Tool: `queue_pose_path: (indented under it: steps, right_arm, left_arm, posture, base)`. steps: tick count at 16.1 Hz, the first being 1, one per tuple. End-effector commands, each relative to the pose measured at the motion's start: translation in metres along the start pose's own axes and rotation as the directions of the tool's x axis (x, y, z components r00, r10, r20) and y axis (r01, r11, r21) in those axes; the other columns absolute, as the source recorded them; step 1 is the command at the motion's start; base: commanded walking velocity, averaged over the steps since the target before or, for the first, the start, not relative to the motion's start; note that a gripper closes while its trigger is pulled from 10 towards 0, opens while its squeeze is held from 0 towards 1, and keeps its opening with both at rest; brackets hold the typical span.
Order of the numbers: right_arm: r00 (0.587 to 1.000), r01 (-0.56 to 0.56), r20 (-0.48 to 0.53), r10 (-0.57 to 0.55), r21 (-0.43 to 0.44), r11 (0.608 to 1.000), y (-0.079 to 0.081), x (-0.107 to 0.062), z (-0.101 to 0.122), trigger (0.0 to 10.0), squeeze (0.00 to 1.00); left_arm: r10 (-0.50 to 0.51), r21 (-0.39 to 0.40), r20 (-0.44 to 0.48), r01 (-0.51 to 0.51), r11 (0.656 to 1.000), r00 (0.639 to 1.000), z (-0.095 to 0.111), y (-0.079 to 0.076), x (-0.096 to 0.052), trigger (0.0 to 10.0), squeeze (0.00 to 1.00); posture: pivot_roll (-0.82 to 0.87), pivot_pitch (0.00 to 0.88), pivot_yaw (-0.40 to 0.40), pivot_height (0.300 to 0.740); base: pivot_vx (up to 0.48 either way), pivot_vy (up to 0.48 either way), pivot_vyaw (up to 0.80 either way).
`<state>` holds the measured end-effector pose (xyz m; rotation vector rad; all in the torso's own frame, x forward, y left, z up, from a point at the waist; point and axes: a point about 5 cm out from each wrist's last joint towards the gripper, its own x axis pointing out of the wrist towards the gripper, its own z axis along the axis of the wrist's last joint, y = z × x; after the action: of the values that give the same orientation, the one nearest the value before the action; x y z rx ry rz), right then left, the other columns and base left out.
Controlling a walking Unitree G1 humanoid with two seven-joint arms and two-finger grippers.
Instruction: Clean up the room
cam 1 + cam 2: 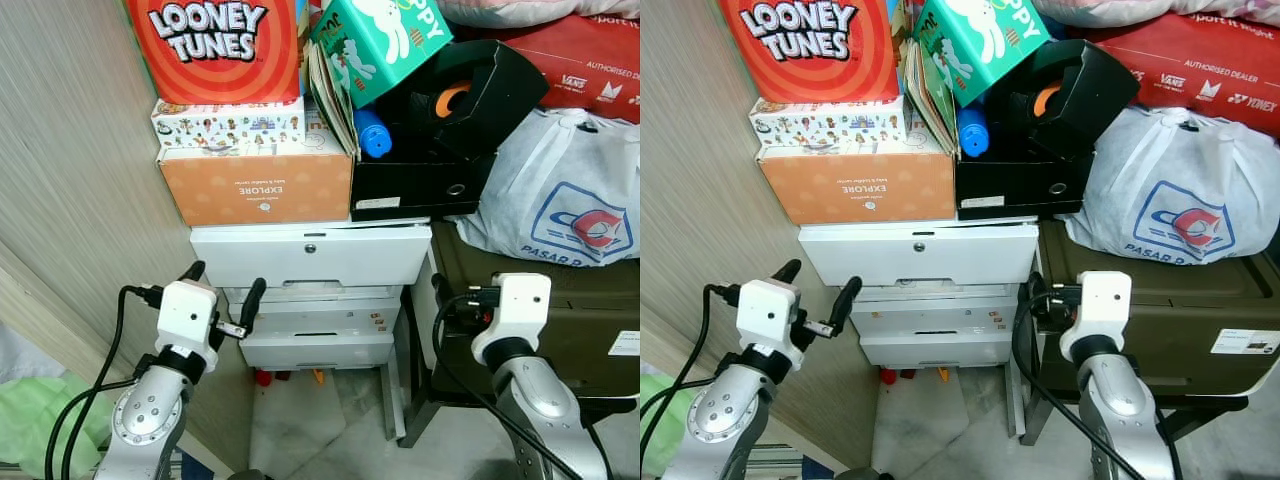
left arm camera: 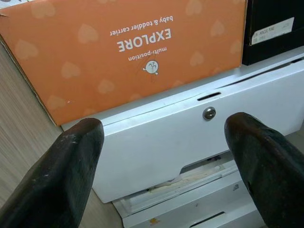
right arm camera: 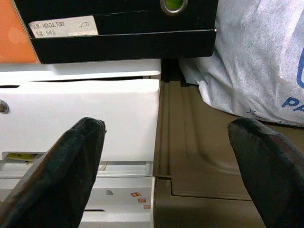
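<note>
Left eye view has the white drawer unit (image 1: 312,255) standing upright just ahead of the left gripper (image 1: 222,290), whose fingers are spread and empty; its top drawer sits pulled slightly forward. An orange box (image 1: 256,187) and a black box (image 1: 420,180) rest on top, a white bag (image 1: 560,195) on the olive trunk (image 1: 560,310) beside it. Left wrist view faces the drawer's lock (image 2: 209,113). Right wrist view shows the right gripper (image 3: 175,175) spread wide, empty, before the drawer and trunk

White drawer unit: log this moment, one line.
left gripper open, facing white drawer unit | right gripper open | holding nothing
</note>
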<state>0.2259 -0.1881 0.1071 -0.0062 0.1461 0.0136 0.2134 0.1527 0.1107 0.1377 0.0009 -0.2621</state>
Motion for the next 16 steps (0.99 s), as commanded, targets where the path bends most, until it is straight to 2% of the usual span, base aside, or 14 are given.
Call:
queue_pose_path:
  steps: [1,14,16]
  right_arm:
    - [1.000,-0.009,-0.010,0.009,0.001,1.000,0.0013,0.0020,-0.0008,10.0,0.00]
    - [1.000,-0.011,-0.010,0.011,-0.003,1.000,0.0008,0.0050,-0.0013,10.0,0.00]
    - [1.000,-0.011,-0.011,0.011,-0.005,1.000,0.0005,0.0056,-0.0015,10.0,0.00]
  left_arm:
    - [-0.007,0.011,-0.002,0.007,1.000,1.000,-0.0008,0.0016,0.0013,10.0,0.00]
    - [-0.011,0.010,0.005,0.011,1.000,1.000,-0.0011,0.0016,0.0041,10.0,0.00]
    - [-0.001,-0.013,0.014,0.001,1.000,1.000,-0.0005,0.0026,0.0049,10.0,0.00]
  posture:
    - [-0.08,0.000,0.021,0.740]
    - [-0.08,0.000,0.019,0.740]
    - [-0.08,0.000,0.017,0.740]
  base:
    - [0.000,-0.240,0.00]
    - [0.000,-0.305,0.00]
    - [0.000,0.000,0.00]
